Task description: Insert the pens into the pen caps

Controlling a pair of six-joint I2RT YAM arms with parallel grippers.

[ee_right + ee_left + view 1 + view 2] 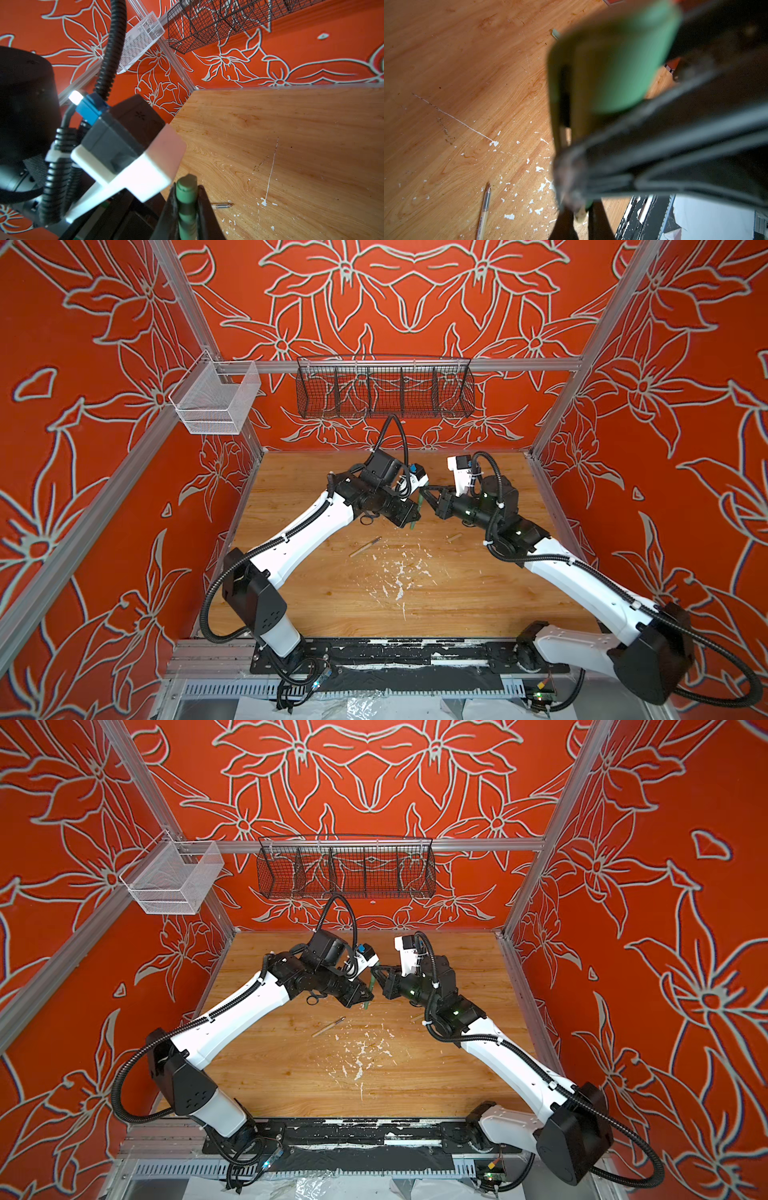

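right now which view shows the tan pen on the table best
The left wrist view: the tan pen lies close and sharp, tip clear, rear end cropped. Both top views show the pen whole but tiny. The right wrist view catches only its tip.

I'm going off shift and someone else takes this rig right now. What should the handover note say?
Left end effector: shut on the lower end of the green pen, above the table.
Right end effector: shut on that pen's upper end.
Tan pen and tan cap lie apart on the table. A pale green piece lies there too; pen or cap, cannot tell.
Done: nothing surely capped; whether the green one's cap is seated is unclear.
Left: finish green, then tan and pale green.
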